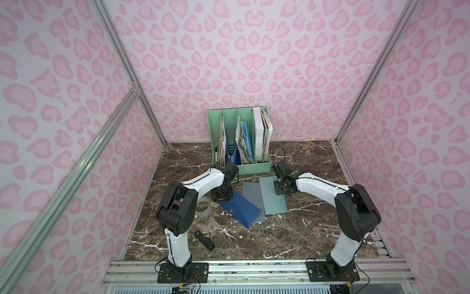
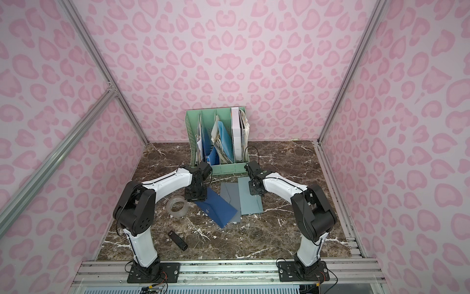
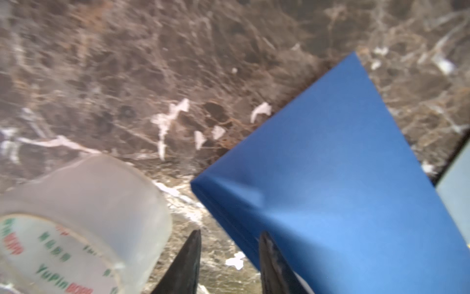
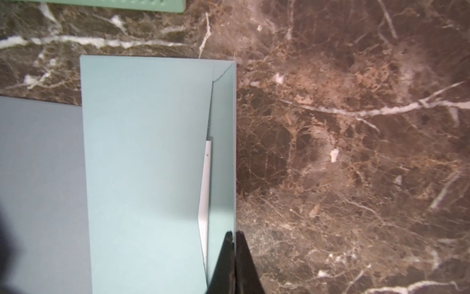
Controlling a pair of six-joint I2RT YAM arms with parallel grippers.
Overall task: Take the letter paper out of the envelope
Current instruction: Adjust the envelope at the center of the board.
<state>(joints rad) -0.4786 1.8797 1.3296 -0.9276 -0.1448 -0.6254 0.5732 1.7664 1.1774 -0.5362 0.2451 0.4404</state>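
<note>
Three envelopes are laid on the tabletop (image 1: 305,229) before the file rack (image 1: 254,168): dark blue envelope (image 3: 330,178), grey envelope (image 1: 251,201), pale teal envelope (image 4: 147,165). White letter paper (image 4: 205,193) is lodged inside the pale teal envelope, the envelope's edge pinched by the closed right end effector (image 4: 233,236); the left end effector (image 3: 230,232) is held apart at the dark blue envelope.

Pink leopard-print walls (image 1: 254,63) close in on the left, right and far sides, framed by aluminium struts (image 1: 81,165). Underfoot is dark brown marble (image 1: 292,236) with white veins. A mint-green file rack (image 1: 254,169) stands far centre against the back wall.
</note>
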